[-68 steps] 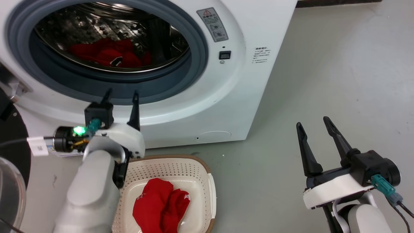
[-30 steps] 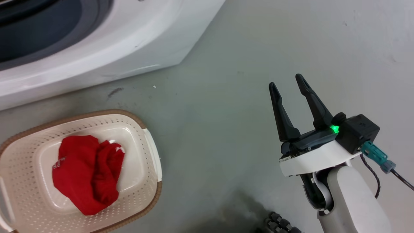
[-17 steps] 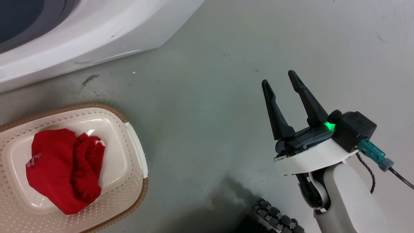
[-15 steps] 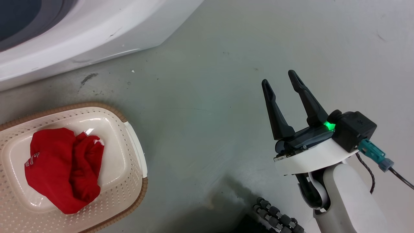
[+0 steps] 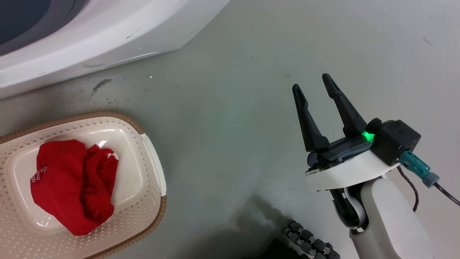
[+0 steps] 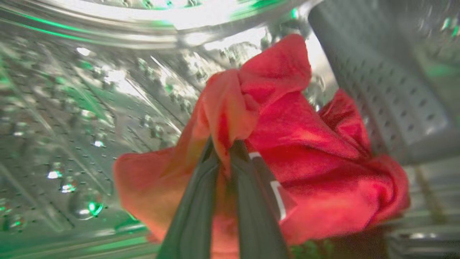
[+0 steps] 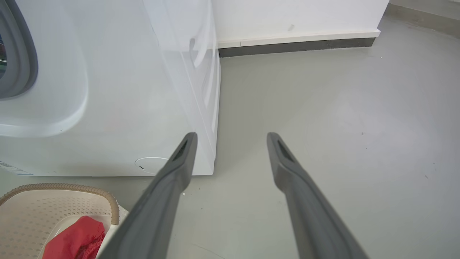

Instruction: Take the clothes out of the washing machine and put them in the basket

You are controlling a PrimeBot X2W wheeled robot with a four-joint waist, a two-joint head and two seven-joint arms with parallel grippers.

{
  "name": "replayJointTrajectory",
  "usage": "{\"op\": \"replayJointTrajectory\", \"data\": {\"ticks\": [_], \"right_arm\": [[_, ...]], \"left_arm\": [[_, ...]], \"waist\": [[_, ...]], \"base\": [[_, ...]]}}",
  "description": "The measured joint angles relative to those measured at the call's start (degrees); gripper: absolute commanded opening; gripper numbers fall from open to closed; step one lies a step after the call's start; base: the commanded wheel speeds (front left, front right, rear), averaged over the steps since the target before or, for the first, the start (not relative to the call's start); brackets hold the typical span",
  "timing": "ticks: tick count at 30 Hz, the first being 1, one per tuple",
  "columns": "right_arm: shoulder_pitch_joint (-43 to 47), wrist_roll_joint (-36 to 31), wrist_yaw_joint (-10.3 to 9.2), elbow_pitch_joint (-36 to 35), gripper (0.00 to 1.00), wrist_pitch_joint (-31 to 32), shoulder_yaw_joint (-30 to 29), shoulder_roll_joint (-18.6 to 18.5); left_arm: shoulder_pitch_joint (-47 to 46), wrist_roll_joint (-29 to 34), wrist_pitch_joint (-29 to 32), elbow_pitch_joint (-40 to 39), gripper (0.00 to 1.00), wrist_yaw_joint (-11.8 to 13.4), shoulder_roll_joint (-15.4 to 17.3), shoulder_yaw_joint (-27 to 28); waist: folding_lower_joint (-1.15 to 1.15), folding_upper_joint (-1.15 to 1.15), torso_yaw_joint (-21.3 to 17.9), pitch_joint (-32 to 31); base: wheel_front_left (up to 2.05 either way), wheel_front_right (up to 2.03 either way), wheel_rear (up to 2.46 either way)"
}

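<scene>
Fingers (image 6: 194,216) of left gripper (image 6: 223,149) tight on red clothes (image 6: 305,144) inside drum (image 6: 72,108); right fingers (image 5: 309,126) apart over grey floor (image 5: 222,108) near basket (image 5: 142,216).

1 washing machine (image 5: 107,32), 1 basket (image 5: 143,216), 2 clothes bundles (image 5: 68,187).

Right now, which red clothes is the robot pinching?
The red garment inside the steel drum: the left gripper is shut on it. The other red garment lies loose in the basket, untouched.

The right gripper (image 7: 231,138) hangs with fingers spread over grey floor (image 7: 341,126), beside the white washing machine (image 7: 107,90). Lower left, the basket (image 7: 72,187) holds red clothes (image 7: 75,241). A dark skirting (image 7: 294,46) runs along the far wall (image 7: 287,18).
</scene>
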Motion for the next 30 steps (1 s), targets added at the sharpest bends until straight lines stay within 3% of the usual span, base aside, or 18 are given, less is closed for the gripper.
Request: {"op": "replayJointTrajectory", "data": {"ticks": [9,16,23,30], "right_arm": [[0.1,-1.8,0.0,0.4,1.0,0.0,-1.8,0.0],[1.4,-3.9,0.01,1.1,1.0,0.0,-2.9,0.0],[4.5,-6.2,0.01,2.2,1.0,0.0,-4.6,0.0],[7.5,-7.9,0.01,3.2,1.0,0.0,-6.1,0.0]], "left_arm": [[9.8,-4.5,-8.9,-10.7,0.0,4.7,-1.0,2.7],[18.4,-9.8,-18.2,-12.6,0.0,6.7,-4.1,5.6],[28.2,-15.0,-28.5,-11.7,0.0,7.5,-8.4,8.1],[35.0,-19.4,-37.8,-10.1,0.0,6.5,-12.4,10.0]], "waist": [[0.0,0.0,1.1,-3.1],[0.0,0.0,2.2,-7.7],[-0.01,0.0,3.8,-14.1],[-0.02,0.0,6.2,-21.1]], "base": [[0.0,0.0,0.0],[0.0,0.0,0.0],[0.0,0.0,0.0],[0.0,0.0,0.0]]}}
